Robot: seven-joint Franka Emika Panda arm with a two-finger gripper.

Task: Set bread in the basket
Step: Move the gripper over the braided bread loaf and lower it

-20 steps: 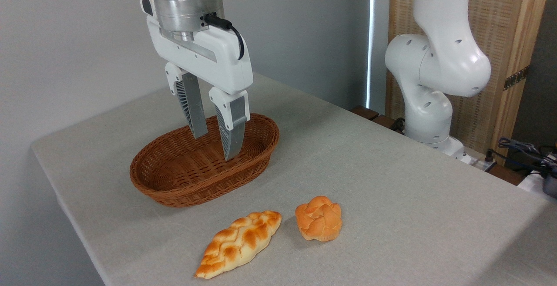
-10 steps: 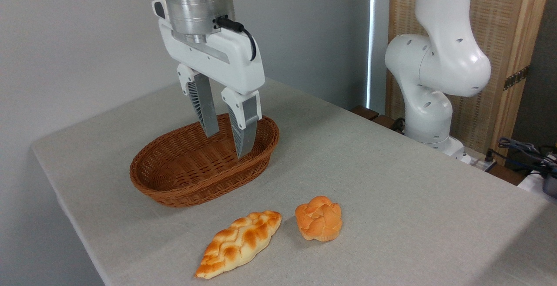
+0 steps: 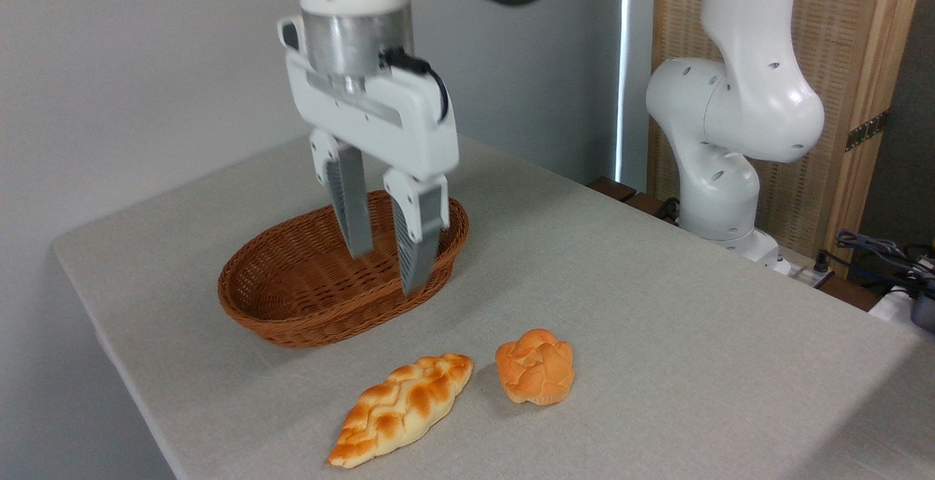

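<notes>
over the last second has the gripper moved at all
Yes. Against the unmoved basket, the gripper has shifted right and slightly down, toward the basket's right end.

The basket (image 3: 321, 297) sits on the table (image 3: 657, 334). In front lies the bread (image 3: 400, 408), a bun (image 3: 535, 366) just right of it.

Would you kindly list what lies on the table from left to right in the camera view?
Basket → braided bread → round knotted bun. The open gripper hangs over the basket's right end, so it has no separate place in the order.
</notes>
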